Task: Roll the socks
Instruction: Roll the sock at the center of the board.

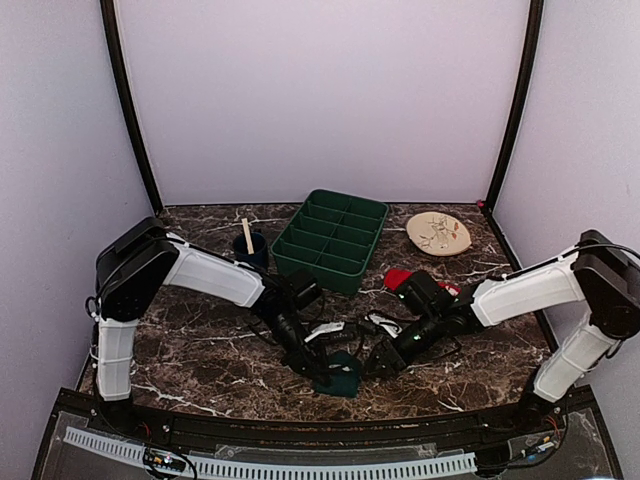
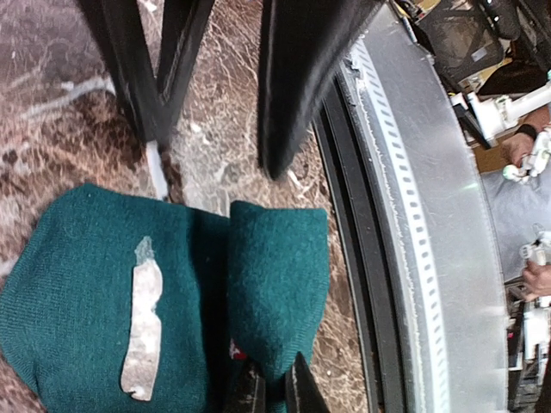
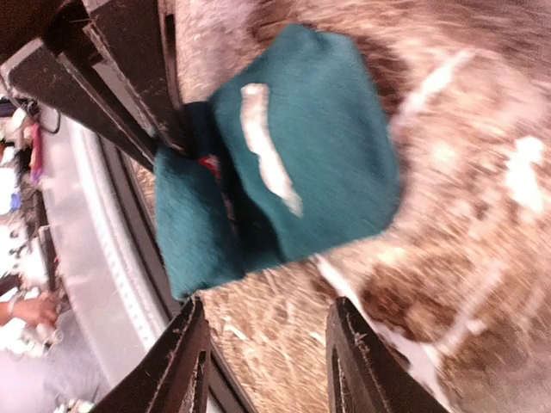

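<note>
1. Top external view: the teal sock [image 1: 347,380] lies folded into a short bundle at 6 o'clock on the marble table [image 1: 200,345], close to the near edge.
2. The left claw [image 1: 335,372] comes in from 9 o'clock and meets the bundle. The right claw [image 1: 378,365] sits just beside it on the 3 o'clock side.
3. The red sock [image 1: 397,277] lies well apart from the bundle, at about 1 o'clock from it, partly hidden by the right arm and near the green tray [image 1: 332,240].
4. The tray stands at 12 o'clock, a plate [image 1: 438,233] at 1 o'clock and a dark cup [image 1: 250,247] with a stick in it at 11 o'clock.
5. Left wrist view: the left claw [image 2: 275,391] is clamped together on the folded edge of the teal sock [image 2: 86,292]. A pale strip [image 2: 142,331] runs along the sock's top face, and a sliver of red shows in the fold. I cannot tell what the red belongs to.
6. Right wrist view, blurred: the right claw [image 3: 269,305] stands apart with only bare table between its fingers. The teal sock [image 3: 318,163] is at 12 o'clock from it, not touching.
</note>
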You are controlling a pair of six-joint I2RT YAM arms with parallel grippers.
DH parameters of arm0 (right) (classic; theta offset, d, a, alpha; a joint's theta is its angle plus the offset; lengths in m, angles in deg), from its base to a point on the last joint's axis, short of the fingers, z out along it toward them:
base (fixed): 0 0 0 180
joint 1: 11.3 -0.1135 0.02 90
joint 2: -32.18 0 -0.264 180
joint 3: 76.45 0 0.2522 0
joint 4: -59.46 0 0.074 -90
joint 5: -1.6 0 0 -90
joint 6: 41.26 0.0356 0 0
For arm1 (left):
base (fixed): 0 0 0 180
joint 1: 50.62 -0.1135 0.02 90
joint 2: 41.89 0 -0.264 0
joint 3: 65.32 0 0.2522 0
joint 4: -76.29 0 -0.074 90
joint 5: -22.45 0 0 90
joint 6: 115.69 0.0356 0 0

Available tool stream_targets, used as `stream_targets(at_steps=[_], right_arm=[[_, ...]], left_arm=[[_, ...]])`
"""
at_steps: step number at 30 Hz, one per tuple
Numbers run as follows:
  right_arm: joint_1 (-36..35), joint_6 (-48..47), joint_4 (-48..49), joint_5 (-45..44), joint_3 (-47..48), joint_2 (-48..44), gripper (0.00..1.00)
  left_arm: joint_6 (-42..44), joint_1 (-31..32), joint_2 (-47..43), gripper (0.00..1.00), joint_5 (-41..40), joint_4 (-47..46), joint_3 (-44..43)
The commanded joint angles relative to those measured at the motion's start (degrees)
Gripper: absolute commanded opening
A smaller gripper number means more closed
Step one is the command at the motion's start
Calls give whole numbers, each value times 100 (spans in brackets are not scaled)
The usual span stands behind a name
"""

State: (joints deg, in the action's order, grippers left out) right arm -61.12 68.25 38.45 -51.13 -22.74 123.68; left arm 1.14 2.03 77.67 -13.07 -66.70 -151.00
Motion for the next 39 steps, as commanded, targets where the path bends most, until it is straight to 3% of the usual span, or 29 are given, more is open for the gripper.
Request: stream_targets(at_steps=[1, 9, 16, 19, 28, 39], right_arm=[[38, 206, 520, -870, -392, -484, 43], [-130, 269, 1068, -1659, -917, -1163, 43], [-961, -158, 1072, -2384, -740, -1344, 44], [-1489, -331, 999, -2658, -477, -1110, 45], [-2059, -628, 882, -2859, 43, -617, 49], [-2204, -891, 724, -3088, 398, 67, 51]], left_arm=[[94, -78, 146, 1, 281, 823, -194], [46, -114, 339, 1, 532, 1195, -367], [85, -138, 537, 1, 699, 1521, -544], [81, -182, 601, 1, 822, 1599, -547], [113, -243, 646, 1, 944, 1623, -485], [171, -333, 654, 2, 1148, 1674, -498]])
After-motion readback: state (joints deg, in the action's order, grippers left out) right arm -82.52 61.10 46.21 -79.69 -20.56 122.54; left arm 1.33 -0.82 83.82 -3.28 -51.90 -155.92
